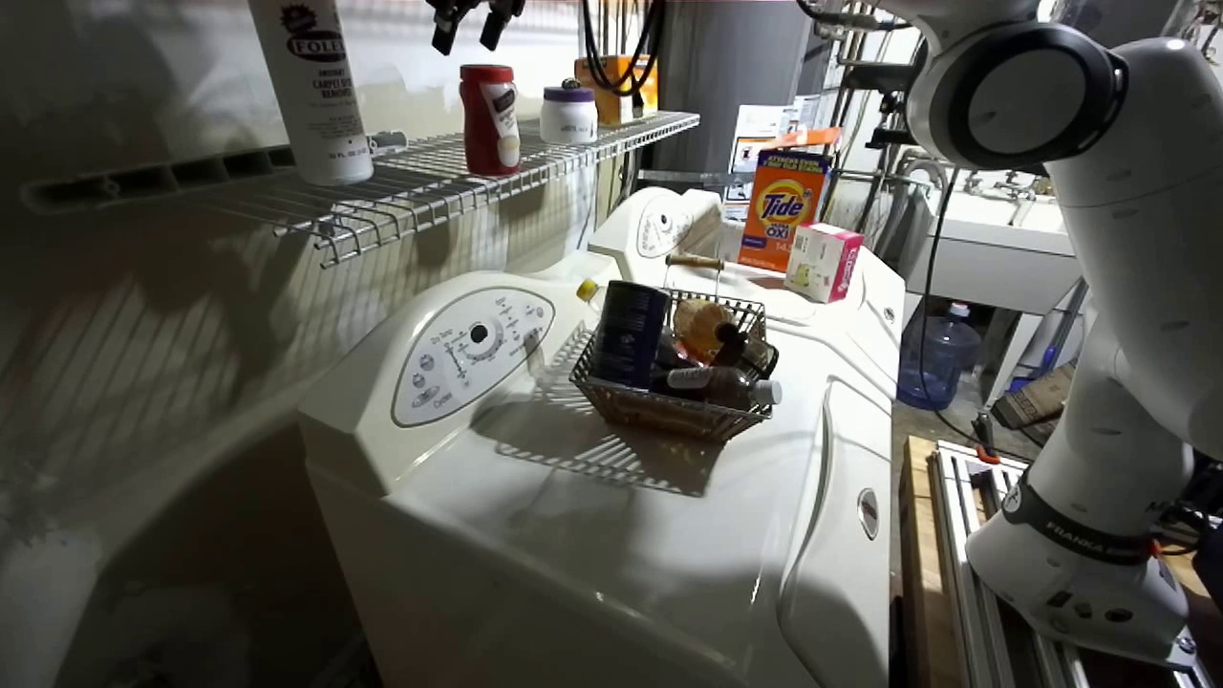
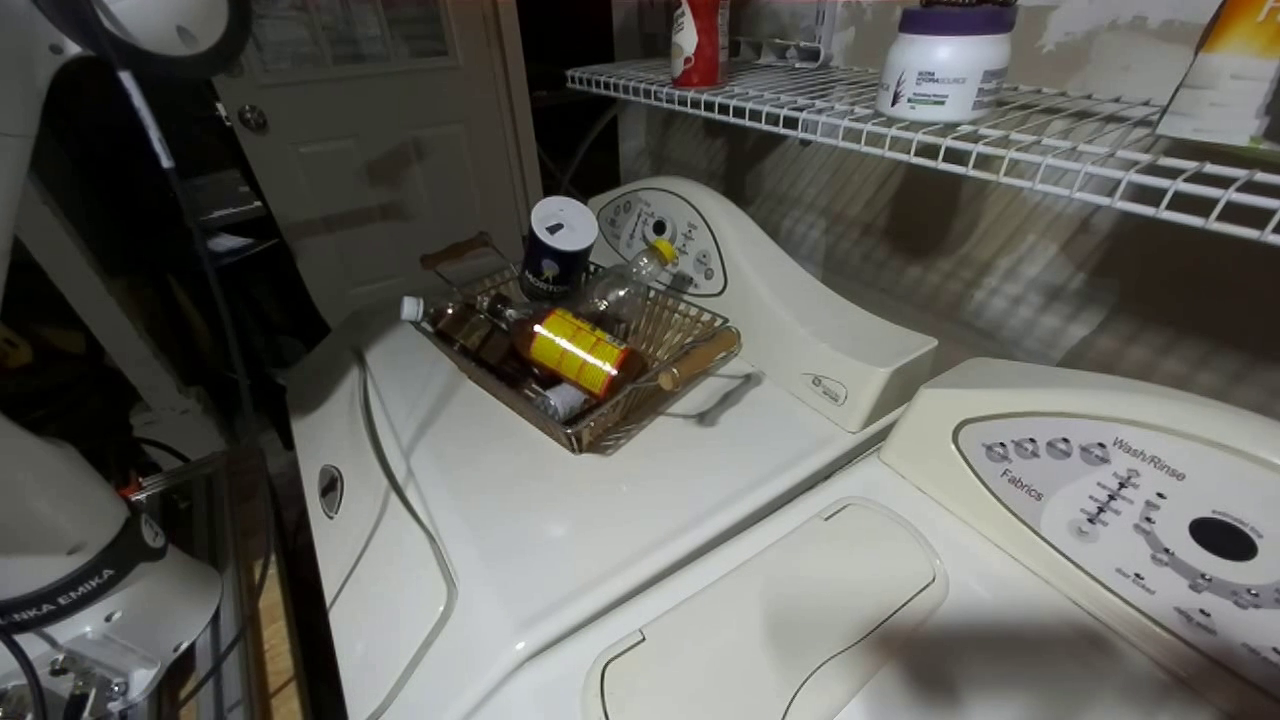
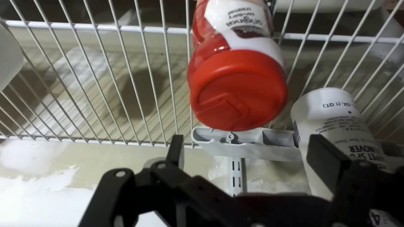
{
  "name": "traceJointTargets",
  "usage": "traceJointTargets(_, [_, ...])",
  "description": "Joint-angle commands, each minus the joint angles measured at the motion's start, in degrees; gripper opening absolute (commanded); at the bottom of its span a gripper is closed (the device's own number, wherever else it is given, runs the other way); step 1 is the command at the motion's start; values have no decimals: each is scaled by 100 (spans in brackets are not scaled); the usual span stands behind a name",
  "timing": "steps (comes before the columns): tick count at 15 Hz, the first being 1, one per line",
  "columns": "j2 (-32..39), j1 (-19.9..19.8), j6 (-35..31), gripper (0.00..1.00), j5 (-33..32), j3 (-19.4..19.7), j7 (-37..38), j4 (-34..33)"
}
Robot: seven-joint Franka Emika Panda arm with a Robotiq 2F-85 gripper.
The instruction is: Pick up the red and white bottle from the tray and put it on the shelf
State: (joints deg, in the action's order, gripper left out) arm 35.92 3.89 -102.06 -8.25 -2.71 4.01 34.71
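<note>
Nearest, in the wrist view: gripper (image 3: 251, 157) with dark fingers (image 3: 174, 149) spread wide apart, with a bare gap between, clear of the red and white bottle (image 3: 236, 88) just beyond; in an exterior view, fingertips near and above its lid. Next, the bottle itself: upright on the thin white rods of the shelf (image 3: 151, 29); glossy red body, drawn in at the middle; red lid with a raised, angular flap; white label at a slant, with the words "original" and "non-dairy creamer" upside down in the wrist view; in an exterior view, pale cup shape low on the label. Alongside on the same shelf: tall white bottle (image 3: 339, 126) with dark lettering to one side; white jar (image 1: 568, 119) with a purple lid to the other; past the jar, orange carton (image 2: 1225, 80). Lower down, on top of a white machine (image 1: 573, 559): tray (image 1: 659, 418) with low barred sides and wooden handles; inside, navy canister (image 1: 629, 334), amber bottle (image 2: 575, 350) with yellow label, brown bottle (image 1: 721, 387) with white cap, clear bottle (image 2: 620, 290) with yellow cap. Farther off, on the adjoining machine (image 2: 790, 620): orange box (image 1: 779, 215) lettered Tide, just beside a small pink and white box (image 1: 822, 263); beyond, pale sink (image 1: 1003, 253).
</note>
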Motion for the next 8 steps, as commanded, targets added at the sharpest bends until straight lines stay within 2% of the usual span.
traceJointTargets(1, [-417, -1, -133, 100, -16, 29, 278, 633])
traceJointTargets(4, [-668, -58, -584, 100, 12, -4, 207, 1189])
traceJointTargets(8, [-1081, -175, -1933, 100, 59, -51, 7, 2291])
